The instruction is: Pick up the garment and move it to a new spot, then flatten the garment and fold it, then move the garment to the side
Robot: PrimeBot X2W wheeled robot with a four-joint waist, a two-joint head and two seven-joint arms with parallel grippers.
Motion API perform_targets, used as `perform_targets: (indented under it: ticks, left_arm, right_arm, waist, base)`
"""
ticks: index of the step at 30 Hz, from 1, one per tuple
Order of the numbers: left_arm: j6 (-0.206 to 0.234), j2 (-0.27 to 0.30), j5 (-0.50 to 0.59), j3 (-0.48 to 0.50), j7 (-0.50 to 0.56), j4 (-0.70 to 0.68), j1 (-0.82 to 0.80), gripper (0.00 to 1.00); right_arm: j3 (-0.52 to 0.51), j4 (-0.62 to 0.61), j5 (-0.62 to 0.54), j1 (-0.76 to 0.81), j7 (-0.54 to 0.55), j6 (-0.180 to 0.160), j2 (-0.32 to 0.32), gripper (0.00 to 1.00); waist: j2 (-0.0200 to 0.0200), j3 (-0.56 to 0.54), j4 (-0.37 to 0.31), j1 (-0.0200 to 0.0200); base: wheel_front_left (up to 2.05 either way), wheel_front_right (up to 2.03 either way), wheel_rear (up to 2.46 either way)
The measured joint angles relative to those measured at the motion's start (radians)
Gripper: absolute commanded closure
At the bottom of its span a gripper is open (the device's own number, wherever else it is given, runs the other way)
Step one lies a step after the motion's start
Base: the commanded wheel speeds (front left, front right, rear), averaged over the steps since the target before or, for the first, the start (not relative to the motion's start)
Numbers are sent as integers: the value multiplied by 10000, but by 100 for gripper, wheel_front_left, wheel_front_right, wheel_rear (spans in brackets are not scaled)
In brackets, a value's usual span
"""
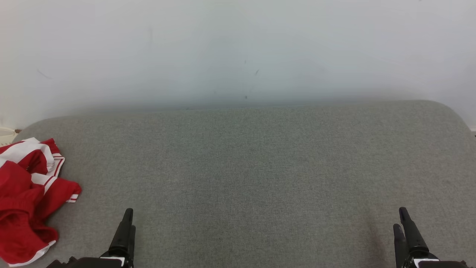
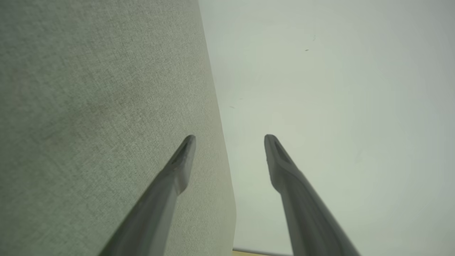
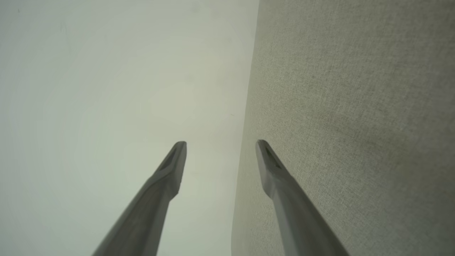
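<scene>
From the head view we see the garment (image 1: 28,201), red with white bands and thin red-and-white trim, lying crumpled on the left end of the grey fabric-covered top (image 1: 260,167). The picture's left edge cuts it off, and its folds hide most of its cloth, so we cannot tell what kind of garment it is. Just beyond the top's far left corner sits a pale rounded thing (image 1: 5,134), also cut off and too small for us to make out. A white wall (image 1: 238,44) with a few faint dark marks rises behind the top's far edge. The left gripper (image 1: 129,219) stands over the top's near edge, to the right of the garment and apart from it. The right gripper (image 1: 399,219) stands over the near edge towards the top's right end, well apart from the garment. Both show edge-on here, one finger behind the other.

In the left wrist view, the left gripper's fingers (image 2: 177,170) stand wide apart with nothing between them, one over the top's grey weave and the other against the wall.

In the right wrist view, the right gripper's fingers (image 3: 277,177) are likewise spread and empty, straddling the top's edge.
</scene>
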Motion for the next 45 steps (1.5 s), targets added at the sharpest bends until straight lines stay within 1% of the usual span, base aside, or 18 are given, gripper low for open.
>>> perform_targets:
  ticks: [3,7,12,14,17,18,21,22,23,27,32,39,45]
  left_arm:
    - [0,0,364,35,-142,-79,95,0]
    - [38,0,1152,82,-316,-267,153,0]
    - [201,0,2190,42,-539,-405,305,0]
    - [203,-2,2654,-10,-663,-477,340,0]
    - [265,0,3103,-44,-761,-512,443,0]
    - [265,0,3103,-44,-761,-512,443,0]
    - [276,0,3551,-88,-894,-550,483,0]
    - [276,-2,3739,-98,-934,-566,483,0]
    - [278,0,4038,-107,-1018,-577,486,0]
    - [291,0,4859,-81,-1162,-575,488,0]
    - [343,0,6002,-12,-1331,-566,489,0]
    - [408,12,7457,33,-1551,-454,492,0]
    - [280,128,8613,-107,-1728,-372,493,0]
  right_arm:
    - [31,182,-479,-86,0,0,90,0]
    - [33,435,-1317,-232,0,0,232,0]
    - [-63,842,-2393,-400,0,0,456,0]
    - [-165,1095,-3114,-480,42,0,579,0]
    - [-272,1262,-3877,-616,105,0,704,0]
    - [-272,1262,-3877,-616,105,0,704,0]
    - [-401,1340,-4723,-682,146,0,828,0]
    - [-468,1360,-5007,-698,151,0,861,0]
    - [-617,1394,-5576,-735,232,0,918,0]
    - [-813,1392,-6566,-785,372,0,1058,0]
    - [-901,1344,-7459,-786,489,0,1189,0]
    - [-1028,1244,-9123,-801,706,6,1358,0]
    - [-1104,1174,-10209,-802,968,8,1492,0]
  waist:
    - [0,-40,0,0]
    - [0,-88,0,0]
    - [0,-139,0,0]
    - [0,-167,0,1]
    - [0,-194,-2,1]
    - [0,-194,-2,1]
    - [0,-222,-6,1]
    - [0,-230,-8,1]
    - [0,-245,-8,1]
    - [-1,-276,-10,1]
    - [0,-320,-26,1]
    - [0,-383,-31,1]
    - [0,-432,-28,1]
  base:
    - [0,0,0]
    - [0,0,0]
    - [0,0,0]
    - [0,0,0]
    - [0,0,0]
    - [0,0,0]
    - [0,0,0]
    - [0,0,0]
    - [0,0,0]
    - [0,0,0]
    - [0,0,0]
    - [0,0,0]
    - [0,0,0]
